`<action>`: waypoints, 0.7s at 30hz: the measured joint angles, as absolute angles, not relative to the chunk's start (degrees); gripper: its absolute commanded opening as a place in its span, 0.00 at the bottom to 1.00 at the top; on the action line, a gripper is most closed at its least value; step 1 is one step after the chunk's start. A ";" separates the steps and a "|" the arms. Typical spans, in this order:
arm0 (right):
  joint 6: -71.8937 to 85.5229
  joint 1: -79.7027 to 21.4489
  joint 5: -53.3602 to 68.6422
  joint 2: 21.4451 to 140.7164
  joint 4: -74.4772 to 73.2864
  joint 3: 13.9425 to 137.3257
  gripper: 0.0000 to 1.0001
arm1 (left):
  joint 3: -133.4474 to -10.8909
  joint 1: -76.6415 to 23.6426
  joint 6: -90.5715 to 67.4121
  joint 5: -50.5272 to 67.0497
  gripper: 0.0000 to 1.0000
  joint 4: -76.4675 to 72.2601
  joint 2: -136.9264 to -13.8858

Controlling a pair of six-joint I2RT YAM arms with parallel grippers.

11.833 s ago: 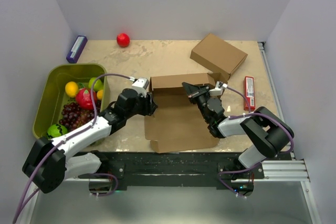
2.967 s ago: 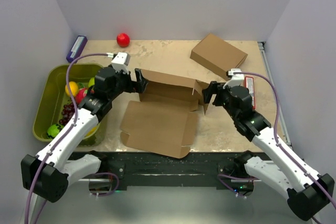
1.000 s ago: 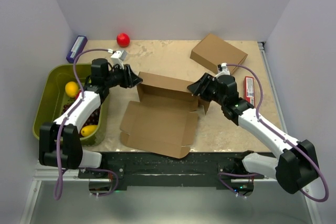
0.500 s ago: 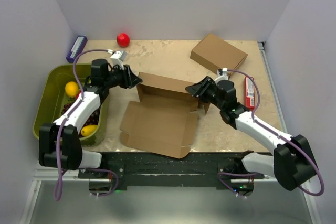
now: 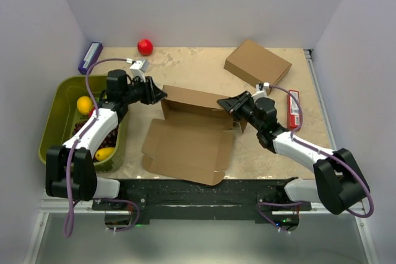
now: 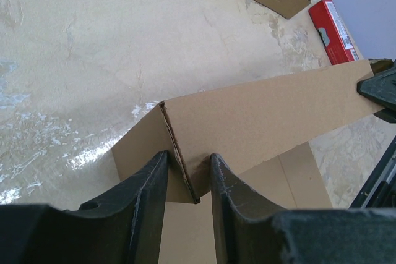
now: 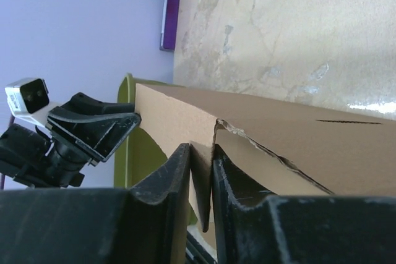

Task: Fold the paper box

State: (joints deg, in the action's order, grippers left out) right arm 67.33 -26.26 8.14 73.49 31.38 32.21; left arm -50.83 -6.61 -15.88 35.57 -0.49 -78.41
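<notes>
from above: paper box [image 5: 189, 143] on the table [image 5: 185, 66], back wall raised. closed in on its right corner with the right gripper [image 5: 224, 103] within the last few seconds; unmoved at the left corner with the left gripper [image 5: 159, 94]. left wrist: narrow, pinching the corner flap. right wrist: nearly shut, clamped on the end flap. with both ends held, probably ready to fold.
</notes>
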 measured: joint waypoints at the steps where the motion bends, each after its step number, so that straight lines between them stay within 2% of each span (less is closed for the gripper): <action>1: 67.61 -26.26 8.12 73.47 31.68 32.01 0.11 | -50.81 -6.52 -15.88 35.59 0.36 -0.49 -78.41; 6: 68.77 -26.26 8.03 73.43 32.69 31.40 0.06 | -50.76 -6.50 -15.88 35.64 0.36 -0.49 -78.39; 9: 68.79 -26.26 7.70 73.43 32.69 31.40 0.10 | -50.74 -6.50 -15.88 35.64 0.36 -0.51 -78.39; 10: 68.71 -26.28 7.53 73.43 32.69 31.40 0.24 | -50.72 -6.50 -15.90 35.64 0.36 -0.51 -78.39; 12: 68.25 -26.30 7.25 73.32 32.51 31.40 0.46 | -50.70 -6.50 -15.92 35.68 0.36 -0.58 -78.39; 13: 67.55 -26.35 6.79 72.95 32.01 31.38 0.61 | -50.68 -6.50 -15.92 35.75 0.35 -0.64 -78.39; 17: 62.74 -26.39 4.69 67.77 28.64 31.38 0.69 | -50.24 -6.50 -16.01 35.86 0.34 -1.52 -78.35; 21: 56.60 -26.39 1.74 59.57 22.98 31.24 0.68 | -49.95 -6.50 -16.08 35.81 0.34 -2.28 -78.35</action>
State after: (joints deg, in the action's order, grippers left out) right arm 56.60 -26.39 1.74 59.57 22.98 31.24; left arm -49.95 -6.50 -16.08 35.81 -2.28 -78.35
